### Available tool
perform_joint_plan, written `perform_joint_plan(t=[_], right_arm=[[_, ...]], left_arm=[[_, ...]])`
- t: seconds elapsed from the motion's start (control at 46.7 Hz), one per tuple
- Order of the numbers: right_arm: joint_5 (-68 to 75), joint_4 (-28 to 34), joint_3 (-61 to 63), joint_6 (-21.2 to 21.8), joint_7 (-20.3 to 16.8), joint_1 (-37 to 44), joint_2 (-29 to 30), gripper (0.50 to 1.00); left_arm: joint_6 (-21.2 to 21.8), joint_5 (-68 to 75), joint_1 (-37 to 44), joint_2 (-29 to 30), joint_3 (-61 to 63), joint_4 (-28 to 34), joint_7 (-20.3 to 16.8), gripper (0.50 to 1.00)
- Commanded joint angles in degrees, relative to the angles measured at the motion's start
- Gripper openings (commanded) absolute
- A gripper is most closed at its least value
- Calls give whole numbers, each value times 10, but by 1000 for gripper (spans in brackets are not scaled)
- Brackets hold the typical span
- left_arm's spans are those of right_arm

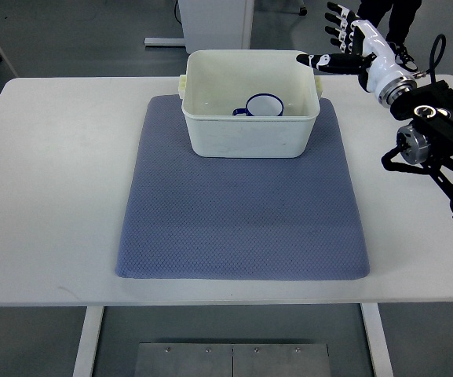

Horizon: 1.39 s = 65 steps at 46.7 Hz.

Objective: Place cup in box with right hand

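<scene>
Task looks basically done: cup (266, 105) sits inside the box (250, 137), roughly centred left to right. Right hand (347, 43) is empty, fingers spread wide, above the box's far right corner, clear of the cup. Only pulling away is left. Box stands on a mat (242, 228) on the table (53, 196). Nothing blocks.

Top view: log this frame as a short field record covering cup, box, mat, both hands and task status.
cup: white cup with blue rim, upright inside the box, handle pointing to the picture's left
box: white box, open top, on the far part of the mat
mat: blue-grey mat on the white table
right hand: right hand beside the box's far right corner, fingers spread, holding nothing
left hand: not in view
task status: cup in the box, hand clear of it
</scene>
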Motion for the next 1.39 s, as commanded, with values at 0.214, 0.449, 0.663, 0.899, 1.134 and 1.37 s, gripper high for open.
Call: perform_joint_plan(t=[0.214, 0.449, 0.663, 0.899, 1.134, 1.37], right_arm=[[-3, 47, 138, 39, -45, -116, -10, 981], [-7, 95, 242, 44, -79, -185, -7, 987], [-8, 144, 306, 44, -80, -241, 9, 995], [-8, 144, 375, 43, -53, -283, 56, 1000], [-7, 141, 389, 42, -14, -313, 92, 1000], [-7, 137, 397, 42, 0, -340, 133, 1000]], left_arm=[[0, 0, 0, 0, 0, 0, 0, 1000], [0, 0, 0, 0, 0, 0, 0, 1000], [0, 0, 0, 0, 0, 0, 0, 1000], [0, 0, 0, 0, 0, 0, 0, 1000], [0, 0, 0, 0, 0, 0, 0, 1000], [0, 0, 0, 0, 0, 0, 0, 1000]])
